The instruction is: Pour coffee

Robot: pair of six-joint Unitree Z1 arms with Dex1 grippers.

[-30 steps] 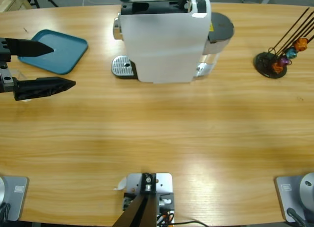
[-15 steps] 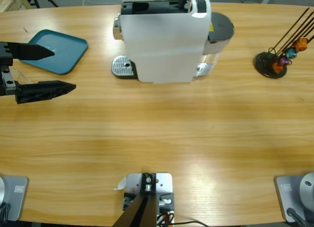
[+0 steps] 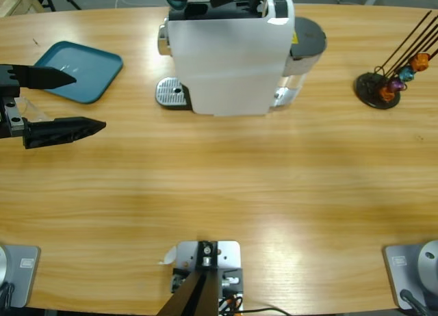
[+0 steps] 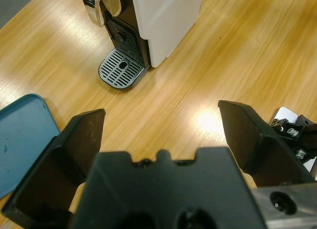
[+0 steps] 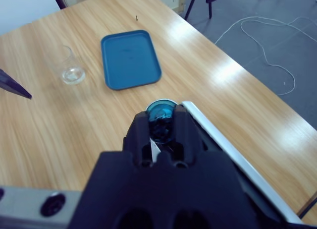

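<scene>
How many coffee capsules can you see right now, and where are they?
4, maybe more hidden. One teal capsule sits in the right gripper above the coffee machine. Three, orange, blue and orange-purple, hang on the black rack at the table's far end.

There is one coffee machine (image 3: 229, 56), one blue tray (image 3: 76, 70) and one clear glass (image 5: 71, 66). One capsule stand (image 3: 380, 89) holds four capsules (image 3: 404, 76).

I see the coffee machine (image 3: 229, 53) at the table's (image 3: 226, 186) far edge, centre, its drip tray (image 3: 171, 94) at its left. The tray (image 3: 79, 70) lies far left, the glass (image 5: 69, 68) beside it. The capsule stand (image 3: 383, 87) stands far right.
</scene>
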